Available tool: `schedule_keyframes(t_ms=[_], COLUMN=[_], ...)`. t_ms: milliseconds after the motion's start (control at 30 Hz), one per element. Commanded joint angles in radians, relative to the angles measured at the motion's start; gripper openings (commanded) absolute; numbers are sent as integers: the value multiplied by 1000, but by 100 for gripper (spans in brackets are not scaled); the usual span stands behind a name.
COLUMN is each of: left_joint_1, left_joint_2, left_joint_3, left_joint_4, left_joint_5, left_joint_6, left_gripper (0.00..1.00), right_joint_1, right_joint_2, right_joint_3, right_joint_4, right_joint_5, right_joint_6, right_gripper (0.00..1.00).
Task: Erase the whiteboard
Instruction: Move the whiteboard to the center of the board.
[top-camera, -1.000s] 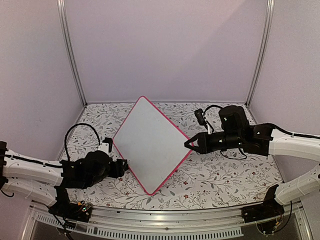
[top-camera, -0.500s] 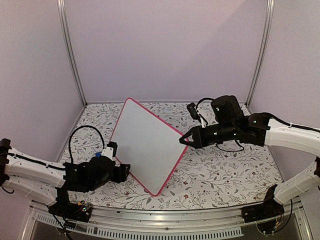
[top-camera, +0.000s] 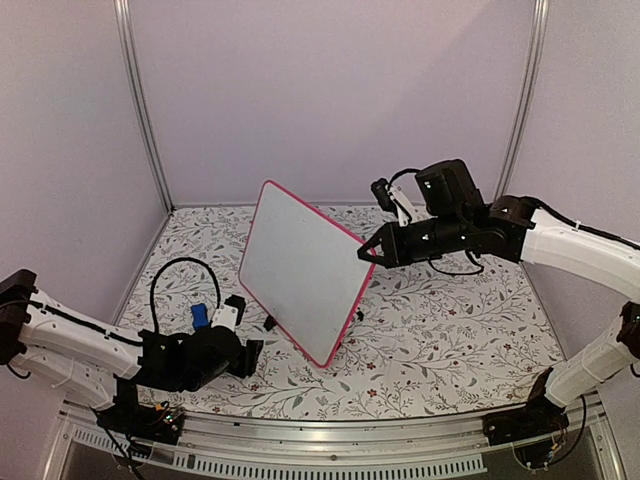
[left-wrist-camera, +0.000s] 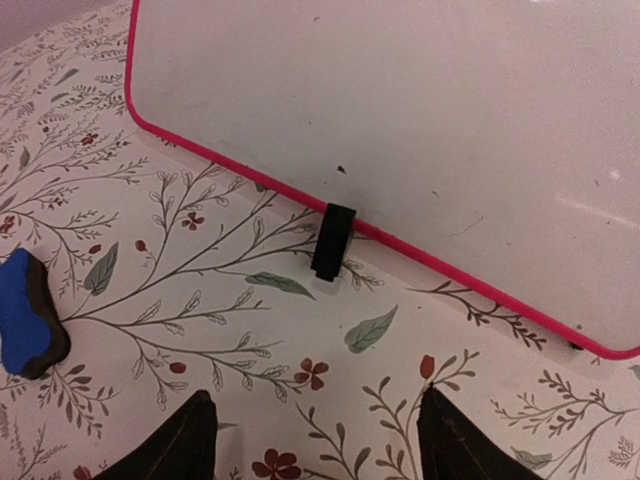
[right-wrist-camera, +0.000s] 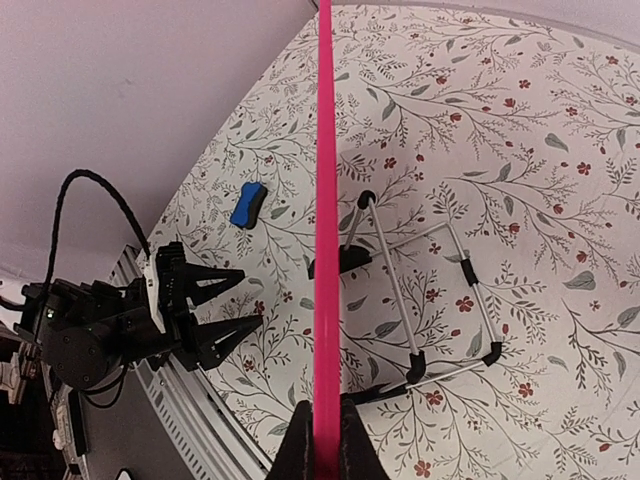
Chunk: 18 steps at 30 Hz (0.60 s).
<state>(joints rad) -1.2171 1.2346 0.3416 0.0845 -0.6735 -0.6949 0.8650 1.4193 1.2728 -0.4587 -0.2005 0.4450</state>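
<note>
Your right hand (top-camera: 372, 256) is clamped on the right edge of the whiteboard (top-camera: 300, 272), which stands tilted mid-desk (top-camera: 450, 330) with its lower edge and black foot (left-wrist-camera: 332, 240) down by the surface. Your left hand (top-camera: 252, 357) hovers just before that edge, fingers apart and empty. The blue eraser (top-camera: 199, 317) lies to its left, apart from the board

The whiteboard (top-camera: 300, 275) is standing tilted near the middle of the tabletop (top-camera: 450, 330), its lower edge resting there. The right hand (top-camera: 372, 256) is pinching its edge at 3 o'clock. The eraser block (top-camera: 199, 317) is lying on the tabletop at 8 o'clock of the board. The left hand (left-wrist-camera: 318, 440) is hovering at 7 o'clock, spread and apart from both. A wire stand (right-wrist-camera: 420, 290) is sitting behind the board.
</note>
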Motion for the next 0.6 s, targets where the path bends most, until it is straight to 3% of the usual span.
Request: schedule_keyframes(t_ms=[0,567], left_joint_1=[-15,-23], left_joint_2=[23,29], left_joint_3=[21,20], left_joint_4=[34,75], left_joint_5=[-43,-41], left_joint_6=[34,51], left_gripper=[68,67], right_joint_1=[-21,-114], right_joint_2=[-2,48], right_joint_3=[83,222], right_joint_4=[71,-5], right_joint_5=[-34,-117], right_joint_6=[-20,13], right_gripper=[0,0])
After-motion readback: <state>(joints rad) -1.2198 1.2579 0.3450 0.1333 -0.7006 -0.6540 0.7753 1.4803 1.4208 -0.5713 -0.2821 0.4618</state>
